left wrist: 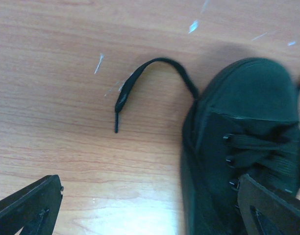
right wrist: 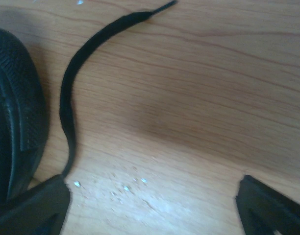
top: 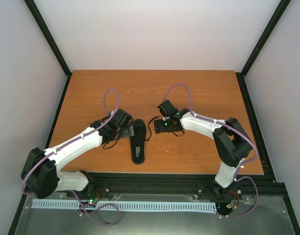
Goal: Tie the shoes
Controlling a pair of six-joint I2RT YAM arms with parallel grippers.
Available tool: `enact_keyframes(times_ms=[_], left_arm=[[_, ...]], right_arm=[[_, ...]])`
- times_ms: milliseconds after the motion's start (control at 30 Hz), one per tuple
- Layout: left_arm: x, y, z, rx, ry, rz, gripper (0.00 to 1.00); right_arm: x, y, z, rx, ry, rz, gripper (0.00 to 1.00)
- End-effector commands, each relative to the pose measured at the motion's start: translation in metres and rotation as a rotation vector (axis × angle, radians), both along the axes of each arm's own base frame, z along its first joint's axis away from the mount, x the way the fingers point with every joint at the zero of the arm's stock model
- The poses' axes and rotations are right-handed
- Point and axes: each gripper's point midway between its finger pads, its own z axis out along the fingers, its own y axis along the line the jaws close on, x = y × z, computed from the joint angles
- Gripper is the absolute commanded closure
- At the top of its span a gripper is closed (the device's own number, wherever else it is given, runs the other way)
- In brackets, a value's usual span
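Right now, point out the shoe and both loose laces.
shoe point(top: 138, 143): top external view, its middle.
left lace point(left wrist: 123, 95): left wrist view, flat stretch near the tip.
right lace point(right wrist: 65, 98): right wrist view, its bend.

Found no text, label, brand, number or sign that could be read, neither on the black sneaker point(top: 138, 142) nor on the table point(top: 199, 88).
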Motion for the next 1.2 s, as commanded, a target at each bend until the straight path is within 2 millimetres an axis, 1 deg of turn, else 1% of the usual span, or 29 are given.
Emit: enact_keyframes(times_ms=[0,100,200,367,400,467,500,567,633,667,733,833,933,967,1033,1100,1167], left_arm=[[0.013,0.006,-0.017,0.067,0.033,0.035,0.00],[0.013,0.008,-0.029,0.074,0.037,0.042,0.00],[0.013,0.003,-0.037,0.063,0.051,0.025,0.00],[0.022,0.007,-0.041,0.133,0.048,0.009,0.01],[0.025,0.008,-0.042,0.146,0.046,0.009,0.02],[0.031,0.010,-0.047,0.128,0.067,0.012,0.04],[0.033,0.010,-0.054,0.111,0.090,0.017,0.06],[0.039,0.007,-0.060,0.083,0.107,0.013,0.10],[0.043,0.001,-0.066,0.075,0.120,-0.004,0.15],[0.045,0.000,-0.070,0.080,0.131,-0.011,0.18],[0.048,0.002,-0.078,0.107,0.142,-0.007,0.25],[0.053,0.006,-0.087,0.152,0.152,0.002,0.40],[0.056,0.009,-0.095,0.186,0.166,0.005,0.51],[0.056,0.010,-0.098,0.200,0.172,0.008,0.53],[0.057,0.014,-0.102,0.223,0.177,0.021,0.60],[0.056,0.018,-0.106,0.245,0.185,0.035,0.72],[0.055,0.021,-0.110,0.259,0.190,0.045,0.77]], right_arm=[[0.000,0.019,-0.017,-0.042,0.006,0.022,0.31],[-0.001,0.032,-0.022,-0.041,0.007,0.040,0.32],[-0.002,0.038,-0.027,-0.050,0.007,0.046,0.32],[0.000,0.043,-0.033,-0.061,0.005,0.049,0.33],[0.001,0.045,-0.033,-0.058,0.002,0.052,0.34],[0.003,0.048,-0.037,-0.063,0.005,0.060,0.43],[0.003,0.048,-0.042,-0.078,0.008,0.064,0.49],[0.004,0.047,-0.046,-0.111,0.003,0.064,0.60],[0.004,0.044,-0.045,-0.121,-0.013,0.055,0.75],[0.003,0.042,-0.043,-0.117,-0.023,0.045,0.82],[0.004,0.036,-0.030,-0.101,-0.063,0.012,0.96],[0.004,0.024,-0.013,-0.101,-0.113,-0.024,0.97],[0.002,0.006,0.005,-0.125,-0.159,-0.058,0.97],[0.000,0.000,0.010,-0.131,-0.172,-0.068,0.97],[-0.005,-0.012,0.019,-0.145,-0.189,-0.082,0.97],[-0.012,-0.026,0.024,-0.164,-0.199,-0.101,0.97],[-0.018,-0.039,0.031,-0.168,-0.213,-0.119,0.97]])
